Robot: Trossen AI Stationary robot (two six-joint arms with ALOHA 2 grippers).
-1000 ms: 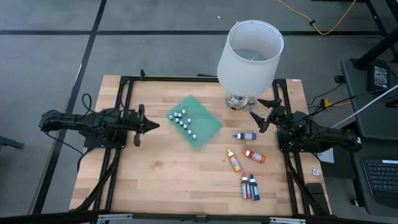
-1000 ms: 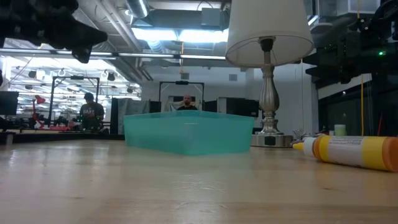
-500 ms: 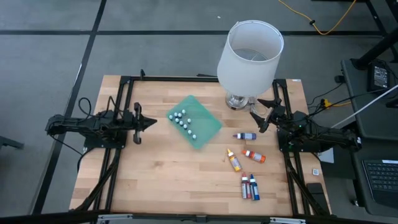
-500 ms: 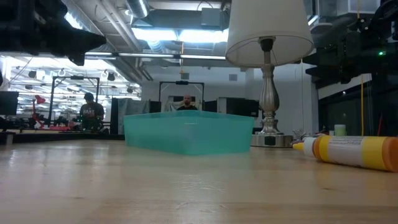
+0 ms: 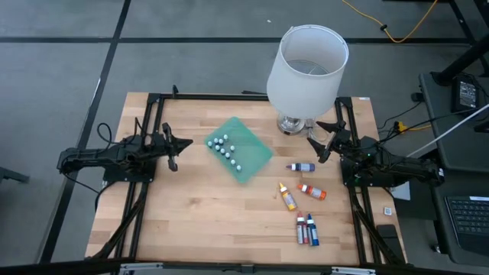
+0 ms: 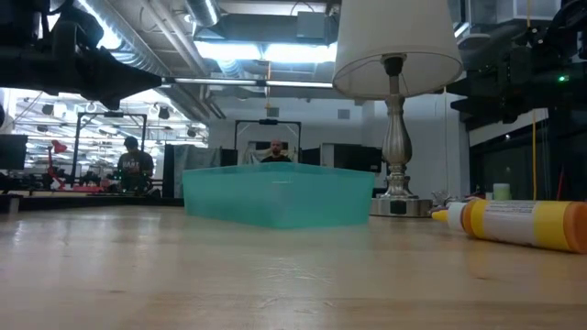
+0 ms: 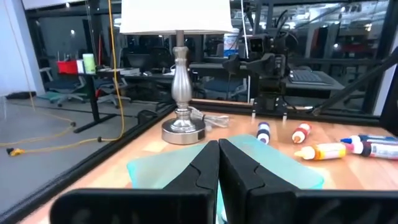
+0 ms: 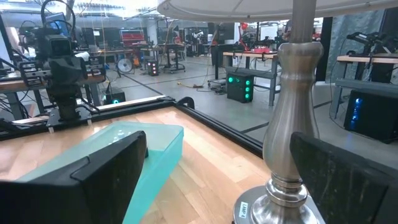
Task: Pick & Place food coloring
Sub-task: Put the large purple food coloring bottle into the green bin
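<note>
Several tiny white-capped food coloring bottles [image 5: 224,149] stand on a square green tray [image 5: 248,160] mid-table. Larger bottles lie on the wood to its right: a purple-blue one [image 5: 301,166], a red-orange one [image 5: 312,191], an orange one [image 5: 287,197] [image 6: 523,223], and a red and blue pair [image 5: 307,229]. My left gripper [image 5: 186,144] [image 7: 218,152] is shut and empty, in the air left of the tray, pointing at it. My right gripper [image 5: 315,142] [image 8: 217,143] hangs open beside the lamp base, above the purple-blue bottle's far side.
A lamp with a large white shade [image 5: 307,69] stands on a silver base [image 5: 294,124] at the far right of the table, close to my right gripper. Black frame rails [image 5: 153,114] run along the table's sides. Bare wood [image 5: 206,221] lies near the front left.
My left gripper has sunk lower and shifted slightly toward the far edge while its arm pushed a little toward the tray; it stays shut. The right arm and all bottles have kept still.
</note>
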